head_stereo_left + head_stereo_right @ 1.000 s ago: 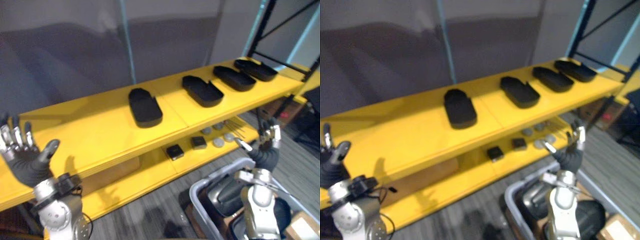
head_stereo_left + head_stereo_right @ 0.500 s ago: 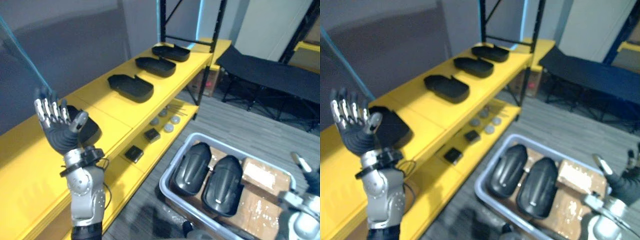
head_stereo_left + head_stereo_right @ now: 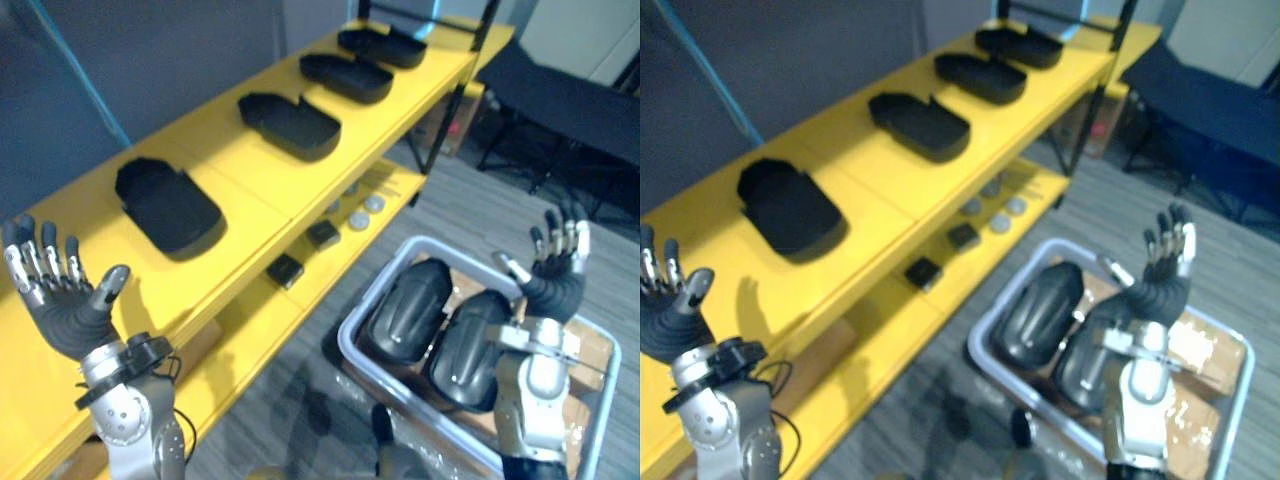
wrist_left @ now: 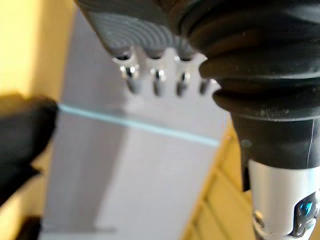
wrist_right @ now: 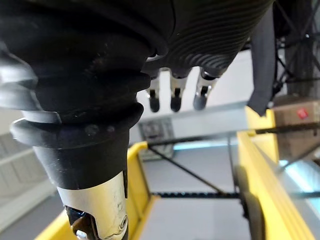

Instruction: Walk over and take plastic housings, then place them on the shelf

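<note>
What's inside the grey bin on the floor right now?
Two black plastic housings lie side by side in the grey bin, with brown cardboard beside them. What lies beneath the housings is covered.

- You can read no text, number or sign anywhere here.
- The white label (image 3: 1198,345) on the brown cardboard box (image 3: 1188,425), inside the grey plastic bin (image 3: 345,332), carries print too small for you to make out.

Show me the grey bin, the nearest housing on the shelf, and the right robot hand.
grey bin (image 3: 345,335): left eye view, left rim corner.
nearest housing (image 3: 168,208): left eye view, its middle.
right robot hand (image 3: 555,290): left eye view, dark part below the fingers.
</note>
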Tool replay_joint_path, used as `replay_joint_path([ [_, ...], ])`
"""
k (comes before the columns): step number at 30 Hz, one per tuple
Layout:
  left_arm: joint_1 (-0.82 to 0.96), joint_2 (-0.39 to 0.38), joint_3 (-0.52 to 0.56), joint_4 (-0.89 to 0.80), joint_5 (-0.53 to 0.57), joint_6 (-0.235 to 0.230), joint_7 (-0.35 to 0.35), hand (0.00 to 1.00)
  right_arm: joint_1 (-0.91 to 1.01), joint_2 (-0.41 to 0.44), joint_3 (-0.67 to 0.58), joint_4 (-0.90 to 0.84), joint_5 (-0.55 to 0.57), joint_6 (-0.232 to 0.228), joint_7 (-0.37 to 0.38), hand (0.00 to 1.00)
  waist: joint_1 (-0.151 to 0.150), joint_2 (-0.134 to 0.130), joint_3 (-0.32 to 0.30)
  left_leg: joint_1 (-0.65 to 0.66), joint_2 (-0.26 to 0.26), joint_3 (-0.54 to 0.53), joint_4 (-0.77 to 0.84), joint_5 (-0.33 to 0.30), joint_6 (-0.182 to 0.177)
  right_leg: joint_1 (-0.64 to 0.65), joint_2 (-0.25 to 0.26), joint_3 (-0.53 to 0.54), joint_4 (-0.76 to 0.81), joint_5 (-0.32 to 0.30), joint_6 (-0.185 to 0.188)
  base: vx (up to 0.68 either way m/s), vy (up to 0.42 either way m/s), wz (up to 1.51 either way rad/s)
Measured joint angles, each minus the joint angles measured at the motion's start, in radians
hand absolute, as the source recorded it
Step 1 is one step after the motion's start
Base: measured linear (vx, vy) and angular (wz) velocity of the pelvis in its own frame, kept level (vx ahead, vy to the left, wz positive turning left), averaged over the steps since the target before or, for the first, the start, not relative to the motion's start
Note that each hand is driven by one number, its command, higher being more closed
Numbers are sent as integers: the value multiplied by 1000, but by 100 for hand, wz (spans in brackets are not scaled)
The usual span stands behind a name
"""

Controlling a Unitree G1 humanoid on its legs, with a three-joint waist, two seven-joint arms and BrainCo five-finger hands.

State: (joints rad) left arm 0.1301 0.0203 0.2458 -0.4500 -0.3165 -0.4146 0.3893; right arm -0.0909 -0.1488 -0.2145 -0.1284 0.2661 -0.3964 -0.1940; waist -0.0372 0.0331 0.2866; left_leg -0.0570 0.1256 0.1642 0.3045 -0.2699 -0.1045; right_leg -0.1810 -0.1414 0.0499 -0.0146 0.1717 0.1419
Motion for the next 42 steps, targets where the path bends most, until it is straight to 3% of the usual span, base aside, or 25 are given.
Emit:
replay_joint_path([
  [2,-43,1,-21,6,1,-36,24,0,-67,-3,2,26,2,-10,-19,0,5,16,53,-61,0,-20,48,-7,2,-62,-3,-8,71,-26,-4,-134,16,25],
  [4,-113,-5,-74,23,7,-67,61,0,-130,-4,15,34,4,-22,-47,0,10,24,131,-119,2,-57,128,-21,-3,-151,-8,-20,252,-102,-2,-108,-25,35],
  [8,-128,-20,-143,27,19,-72,70,0,-121,-3,73,16,-30,-21,-81,0,22,8,155,-155,16,-84,258,-88,-17,-228,-14,-23,483,-226,-8,-50,-32,19],
  [10,-120,-26,-175,23,20,-72,40,0,-52,-1,75,-44,-31,-19,-108,0,22,9,155,-152,28,-83,318,-121,-16,-216,-15,-29,528,-256,-4,10,33,14],
  [14,-97,-9,-231,10,44,-59,-58,0,141,50,52,-134,-24,-19,-132,0,13,6,154,-88,44,-31,377,-179,10,-139,-14,-11,507,-226,26,-18,174,-33],
  [15,-68,33,-242,-2,45,-59,-92,0,215,75,39,-132,-25,-19,-120,0,9,7,153,-23,46,49,375,-202,44,-98,-19,-6,450,-154,25,-104,254,-106],
  [16,-63,46,-244,-10,46,-59,-95,0,237,82,37,-132,-25,-19,-111,0,5,7,151,-7,46,75,367,-206,54,-88,-23,-27,418,-116,17,-239,296,-138],
  [17,-63,59,-245,-19,41,-60,-109,0,273,86,36,-126,-25,-19,-93,0,-6,10,138,22,48,130,329,-192,85,-61,-24,-66,321,-20,-2,-232,235,-109],
  [18,-69,63,-234,-19,38,-59,-128,0,294,87,35,-122,-25,-19,-78,0,-19,10,115,41,46,181,280,-161,101,-65,-38,-136,344,-11,-33,-274,266,-97],
  [19,-74,64,-224,-19,38,-56,-132,0,294,87,33,-121,-26,-19,-68,0,-34,10,109,55,42,198,253,-146,109,-62,-51,-174,388,-30,-55,-142,173,-86],
  [21,-89,74,-198,-16,10,-26,-130,0,294,87,20,-115,-30,-21,-45,0,-35,10,64,104,29,293,131,-78,126,-43,-100,-266,523,-116,-97,-71,179,-105],
  [25,-90,76,-160,11,2,10,-125,0,268,87,25,-81,-69,-23,-46,0,-24,-15,33,105,28,423,54,-23,121,47,-157,-336,520,-198,-120,-50,27,-99],
  [26,-89,75,-157,21,2,12,-122,0,259,87,27,-78,-72,-23,-47,0,-22,-17,33,101,27,441,53,-20,117,42,-154,-347,494,-193,-114,-106,-74,-108],
  [28,-93,42,-153,39,13,24,-113,0,253,81,26,-75,-83,-19,-56,0,-34,-6,25,104,12,472,5,15,104,44,-122,-360,388,-154,-68,-99,-74,-81],
  [31,-112,44,-144,38,17,22,-112,0,272,83,21,-74,-88,-16,-71,0,-33,-4,22,105,17,537,-56,48,97,67,-66,-343,194,-70,-53,-111,-67,-77],
  [33,-102,41,-131,36,13,14,-109,0,279,88,22,-73,-88,-7,-69,0,-30,-18,15,101,23,597,-56,53,91,63,-67,-360,139,-109,-92,-116,-102,-69],
  [36,-82,30,-135,12,14,-2,-88,0,269,88,16,-45,-86,10,-57,0,-42,-14,17,91,68,625,-4,55,71,35,-45,-386,167,-106,-70,-56,-141,-41],
  [38,-81,19,-130,6,11,-30,-79,0,262,88,2,-37,-82,23,-26,0,-46,-10,20,77,116,632,48,52,62,19,-13,-378,189,-119,-90,-4,-193,-31],
  [41,-58,9,-129,13,10,-33,-80,0,231,72,-21,-22,-43,59,3,0,-51,-12,43,51,173,537,155,37,81,1,28,-351,235,-146,-124,-61,-181,-52],
  [42,-27,8,-131,34,5,-26,-90,0,208,61,-21,-11,-42,71,2,0,-42,-4,51,22,179,413,201,23,105,-18,55,-305,247,-170,-132,-74,-128,-86],
])
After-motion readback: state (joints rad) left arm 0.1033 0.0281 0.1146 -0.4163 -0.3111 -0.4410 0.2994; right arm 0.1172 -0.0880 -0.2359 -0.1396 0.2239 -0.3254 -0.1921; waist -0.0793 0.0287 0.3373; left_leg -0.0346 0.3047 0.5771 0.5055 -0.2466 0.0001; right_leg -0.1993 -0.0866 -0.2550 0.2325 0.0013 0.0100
